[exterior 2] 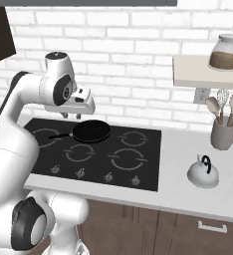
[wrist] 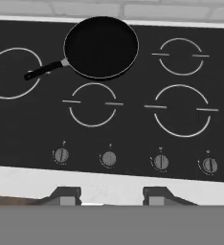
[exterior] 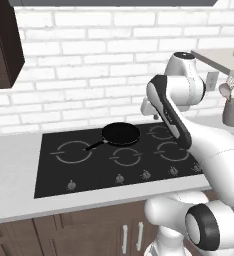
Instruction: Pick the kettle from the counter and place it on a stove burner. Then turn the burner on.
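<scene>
The kettle [exterior 2: 203,172] is seen on the counter [exterior 2: 188,199], right of the cooktop [exterior 2: 138,149]. It is judged rigid, smooth, best taken by its handle. The gripper [wrist: 111,195] is spread, empty.

The pale grey surface [exterior 2: 183,191] carries a black cooktop [exterior 2: 49,162] set flush. The kettle [exterior 2: 203,173] and a grey utensil cup [exterior 2: 224,134] stand on the surface right of the cooktop. A frying pan [exterior 2: 91,131] rests on the cooktop.
</scene>
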